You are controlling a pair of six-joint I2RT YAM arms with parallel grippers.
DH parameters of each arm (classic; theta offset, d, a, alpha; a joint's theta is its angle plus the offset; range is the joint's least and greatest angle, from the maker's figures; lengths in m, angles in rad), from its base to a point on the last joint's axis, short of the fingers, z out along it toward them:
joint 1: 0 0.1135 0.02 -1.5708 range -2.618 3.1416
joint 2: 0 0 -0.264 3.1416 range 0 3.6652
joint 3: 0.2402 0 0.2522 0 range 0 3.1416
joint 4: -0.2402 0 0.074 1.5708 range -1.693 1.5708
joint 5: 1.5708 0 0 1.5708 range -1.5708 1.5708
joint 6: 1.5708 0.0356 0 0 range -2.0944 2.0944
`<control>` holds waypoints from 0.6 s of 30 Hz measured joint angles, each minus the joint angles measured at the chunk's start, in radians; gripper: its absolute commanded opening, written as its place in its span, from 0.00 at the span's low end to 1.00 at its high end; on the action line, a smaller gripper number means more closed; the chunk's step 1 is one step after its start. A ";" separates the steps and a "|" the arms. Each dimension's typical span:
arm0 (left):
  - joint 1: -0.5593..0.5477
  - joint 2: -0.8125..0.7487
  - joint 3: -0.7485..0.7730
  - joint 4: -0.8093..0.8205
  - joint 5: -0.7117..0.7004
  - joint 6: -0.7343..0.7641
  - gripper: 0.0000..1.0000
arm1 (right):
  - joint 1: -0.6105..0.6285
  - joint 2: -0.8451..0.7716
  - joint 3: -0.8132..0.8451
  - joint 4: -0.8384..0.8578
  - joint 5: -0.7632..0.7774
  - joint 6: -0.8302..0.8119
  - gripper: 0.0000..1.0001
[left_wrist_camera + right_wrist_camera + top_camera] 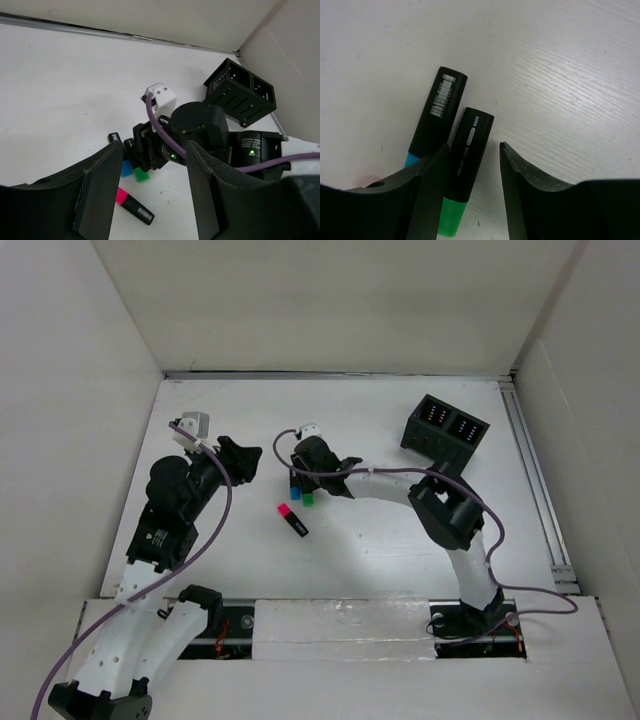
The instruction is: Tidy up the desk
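Just over the desk (370,550), the right tool (473,150) gapes open, empty, straddling a green highlighter (465,170)

- The desk (370,415) was seen as a large, flat, matte white rectangular tabletop.
- It was bordered at the back and both sides by plain white panel walls (330,300).
- A fine grain was shown close up.

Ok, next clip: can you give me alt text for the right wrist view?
The right tool, open, straddles a black-bodied green highlighter lying flat on the white desk. A blue highlighter with a barcode label lies close beside it, outside the fingers.
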State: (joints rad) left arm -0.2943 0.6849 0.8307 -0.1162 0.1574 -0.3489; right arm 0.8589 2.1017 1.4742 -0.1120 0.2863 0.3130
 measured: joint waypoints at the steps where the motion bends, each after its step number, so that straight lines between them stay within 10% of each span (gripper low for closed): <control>1: 0.000 0.000 0.000 0.000 0.000 0.000 0.49 | 0.000 0.015 0.004 -0.002 -0.001 0.000 0.51; 6: 0.000 0.000 0.000 0.000 0.001 0.000 0.49 | 0.000 0.064 0.047 -0.011 0.006 -0.008 0.46; 12: 0.000 0.000 0.000 0.000 0.003 0.000 0.49 | -0.002 0.062 0.042 -0.013 0.029 0.000 0.13; 18: 0.000 0.000 0.000 0.000 0.006 0.000 0.49 | -0.027 -0.023 -0.078 -0.001 0.017 0.016 0.08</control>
State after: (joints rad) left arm -0.2943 0.6849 0.8307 -0.1162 0.1638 -0.3489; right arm 0.8318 2.0785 1.3960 -0.1127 0.3031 0.3294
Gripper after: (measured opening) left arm 0.491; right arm 0.349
